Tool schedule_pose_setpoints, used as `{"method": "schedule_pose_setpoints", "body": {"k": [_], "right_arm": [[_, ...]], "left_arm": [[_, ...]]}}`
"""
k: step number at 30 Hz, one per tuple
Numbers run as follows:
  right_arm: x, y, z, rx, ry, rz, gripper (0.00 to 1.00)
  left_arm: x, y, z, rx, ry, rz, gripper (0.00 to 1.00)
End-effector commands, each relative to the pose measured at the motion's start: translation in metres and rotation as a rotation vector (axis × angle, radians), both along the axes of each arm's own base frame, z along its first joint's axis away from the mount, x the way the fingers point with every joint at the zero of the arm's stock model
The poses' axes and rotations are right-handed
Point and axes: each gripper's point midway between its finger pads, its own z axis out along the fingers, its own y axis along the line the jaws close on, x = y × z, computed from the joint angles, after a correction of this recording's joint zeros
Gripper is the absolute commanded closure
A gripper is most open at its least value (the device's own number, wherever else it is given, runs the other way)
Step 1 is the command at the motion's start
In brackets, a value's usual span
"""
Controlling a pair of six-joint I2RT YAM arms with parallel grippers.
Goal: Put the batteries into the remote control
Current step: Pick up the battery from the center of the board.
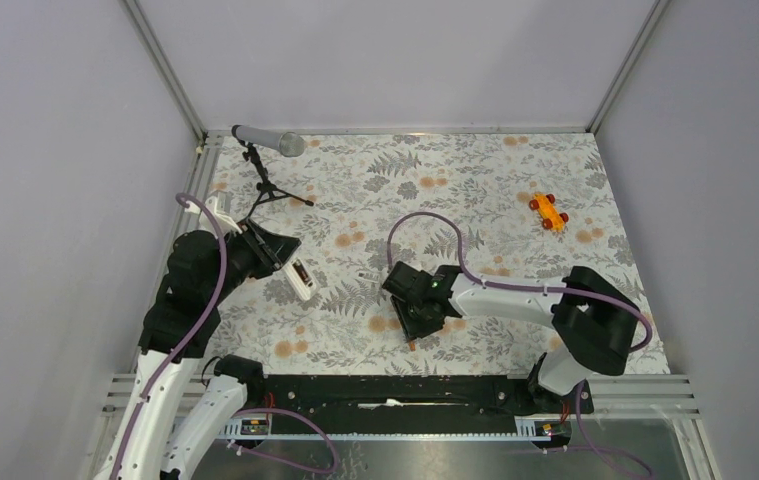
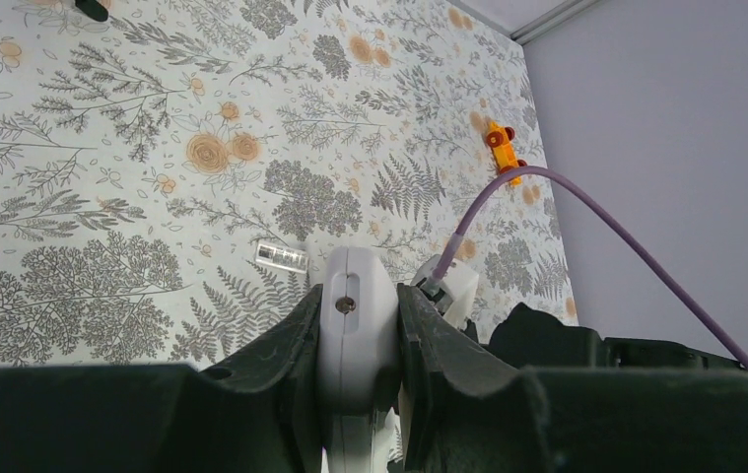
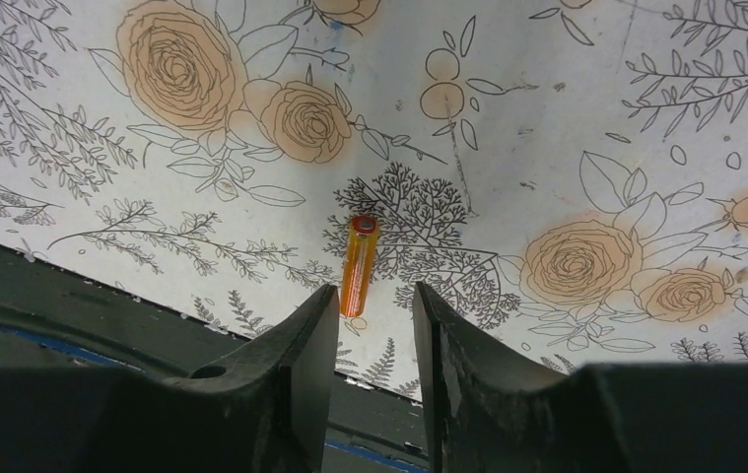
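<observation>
My left gripper point(image 1: 287, 258) is shut on the white remote control point(image 1: 302, 280) and holds it above the table's left side. In the left wrist view the remote point(image 2: 355, 320) sits pinched between the two fingers of that gripper point(image 2: 355, 305). One coppery orange battery point(image 3: 359, 266) lies on the floral table just beyond the tips of my right gripper point(image 3: 374, 301), nearer its left finger. That gripper is open and empty. In the top view the battery point(image 1: 412, 344) lies near the front edge, right below the right gripper point(image 1: 417, 326). I see no second battery.
A small pale silvery piece point(image 1: 368, 275) lies between the two grippers; it also shows in the left wrist view point(image 2: 281, 256). A grey microphone on a black tripod point(image 1: 267, 142) stands at the back left. An orange toy car point(image 1: 549, 212) sits at the back right. The black front rail point(image 1: 405, 390) runs close in front of the battery.
</observation>
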Motion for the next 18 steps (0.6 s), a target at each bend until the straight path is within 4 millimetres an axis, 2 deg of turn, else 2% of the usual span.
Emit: {"method": "schedule_pose_setpoints", "body": {"k": [1,7,18], "right_arm": [[-0.005,-0.002,-0.006,-0.032,0.01,0.013,0.6],[-0.011,0.004,-0.01,-0.011,0.04,0.047,0.62],[-0.013,0.003,-0.024,-0.059,0.06,0.064,0.68]], "left_arm": [[0.009,0.001,0.03,-0.002,-0.116,0.007,1.0],[0.012,0.0,0.029,-0.004,-0.112,0.003,1.0],[0.015,0.0,0.028,0.007,-0.115,0.0,1.0]]}}
